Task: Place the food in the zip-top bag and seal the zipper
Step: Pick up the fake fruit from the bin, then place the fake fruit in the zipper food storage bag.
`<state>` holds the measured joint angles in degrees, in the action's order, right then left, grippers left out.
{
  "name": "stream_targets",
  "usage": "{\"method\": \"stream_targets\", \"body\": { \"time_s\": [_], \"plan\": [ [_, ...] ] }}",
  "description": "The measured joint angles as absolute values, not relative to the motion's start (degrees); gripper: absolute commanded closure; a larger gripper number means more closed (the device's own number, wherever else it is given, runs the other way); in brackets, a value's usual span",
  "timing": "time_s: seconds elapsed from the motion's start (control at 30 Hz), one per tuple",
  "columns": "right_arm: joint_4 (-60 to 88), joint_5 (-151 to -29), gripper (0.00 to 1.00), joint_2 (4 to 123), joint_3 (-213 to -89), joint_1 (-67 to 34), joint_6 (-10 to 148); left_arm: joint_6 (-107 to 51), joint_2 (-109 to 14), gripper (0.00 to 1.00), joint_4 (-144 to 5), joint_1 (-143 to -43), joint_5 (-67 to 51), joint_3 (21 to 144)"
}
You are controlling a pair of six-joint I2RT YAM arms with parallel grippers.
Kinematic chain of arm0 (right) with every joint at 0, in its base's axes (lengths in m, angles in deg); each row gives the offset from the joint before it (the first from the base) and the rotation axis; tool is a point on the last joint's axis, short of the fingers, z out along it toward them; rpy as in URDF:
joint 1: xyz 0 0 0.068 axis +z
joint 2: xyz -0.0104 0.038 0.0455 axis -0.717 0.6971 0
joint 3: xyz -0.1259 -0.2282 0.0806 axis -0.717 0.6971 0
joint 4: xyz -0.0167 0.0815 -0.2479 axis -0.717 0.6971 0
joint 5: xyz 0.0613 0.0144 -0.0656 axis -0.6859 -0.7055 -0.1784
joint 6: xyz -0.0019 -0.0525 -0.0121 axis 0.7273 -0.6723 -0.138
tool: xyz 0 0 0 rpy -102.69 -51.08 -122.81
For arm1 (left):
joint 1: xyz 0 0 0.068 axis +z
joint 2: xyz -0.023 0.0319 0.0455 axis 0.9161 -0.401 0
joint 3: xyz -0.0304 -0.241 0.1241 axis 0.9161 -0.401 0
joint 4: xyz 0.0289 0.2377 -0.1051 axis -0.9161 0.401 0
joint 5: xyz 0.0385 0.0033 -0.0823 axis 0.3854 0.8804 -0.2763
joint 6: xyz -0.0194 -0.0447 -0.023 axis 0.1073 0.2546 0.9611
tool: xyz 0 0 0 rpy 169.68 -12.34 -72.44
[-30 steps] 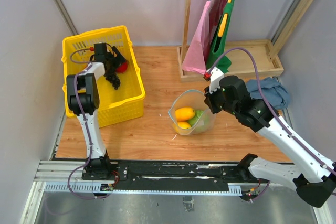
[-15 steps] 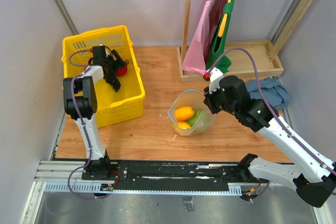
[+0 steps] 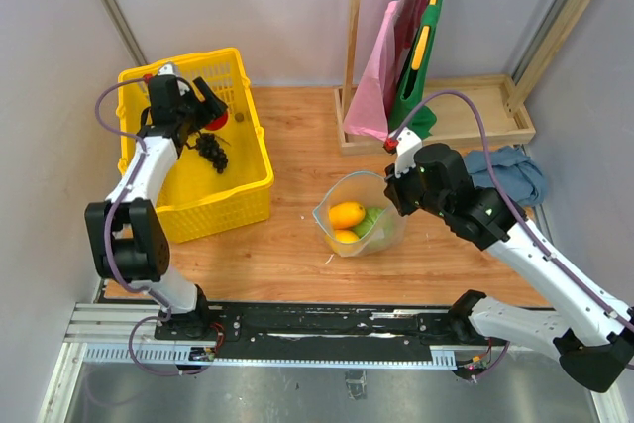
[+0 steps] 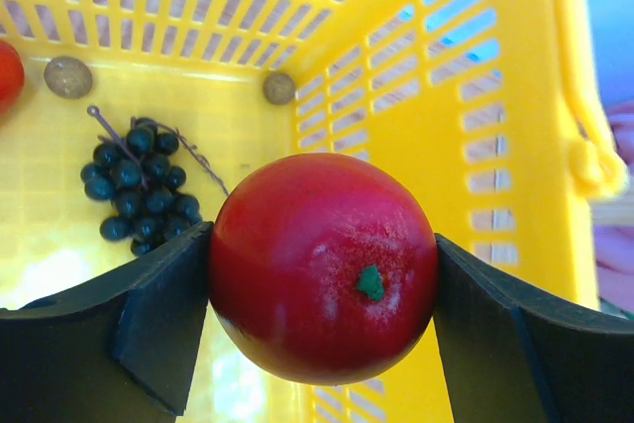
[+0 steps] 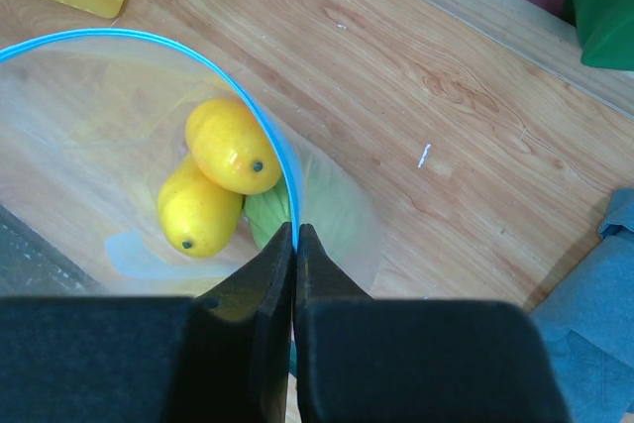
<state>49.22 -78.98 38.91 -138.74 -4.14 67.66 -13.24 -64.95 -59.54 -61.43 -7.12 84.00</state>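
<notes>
My left gripper (image 3: pixel 203 106) is shut on a red round fruit (image 4: pixel 323 266), held above the floor of the yellow basket (image 3: pixel 253 151). The dark grape bunch (image 4: pixel 139 185) lies on the basket floor below; it also shows in the top view (image 3: pixel 211 151). My right gripper (image 3: pixel 393 188) is shut on the blue zipper strip (image 5: pixel 253 126) of the clear zip-top bag (image 3: pixel 357 215) and holds its mouth open. Inside the bag lie an orange-yellow mango (image 5: pixel 234 147), a yellow piece (image 5: pixel 199 212) and a pale green one (image 5: pixel 272 215).
Another red fruit (image 4: pixel 8 71) and two small brown balls (image 4: pixel 67 76) lie in the basket. A wooden tray with pink and green bags (image 3: pixel 396 56) stands at the back right. A blue cloth (image 3: pixel 510 173) lies right of my right arm.
My left gripper has risen and drawn back left in the basket with the red fruit in it. The grapes stay on the basket floor. The right arm and bag have not moved.
</notes>
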Motion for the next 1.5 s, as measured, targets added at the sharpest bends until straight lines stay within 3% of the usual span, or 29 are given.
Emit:
{"method": "stream_targets", "body": {
  "time_s": [0.57,0.87,1.2,1.5],
  "plan": [
    [49.20,-80.40,1.00,37.68,-138.72,-4.14,69.81,-16.04,-33.32,0.72,-46.84,-75.31,-9.41,79.52],
    [49.15,-80.44,0.99,37.55,-138.66,-4.14,71.51,-14.55,-25.23,0.75,-47.87,-90.54,-13.68,72.74],
    [49.11,-80.38,1.00,37.14,-138.42,-4.14,73.61,-12.83,-25.41,0.76,-53.44,-111.44,-10.99,68.59],
    [49.09,-80.40,0.99,35.89,-138.26,-4.14,74.86,-13.96,-31.96,0.76,-58.43,-123.11,-5.02,69.00]
  ]
}}
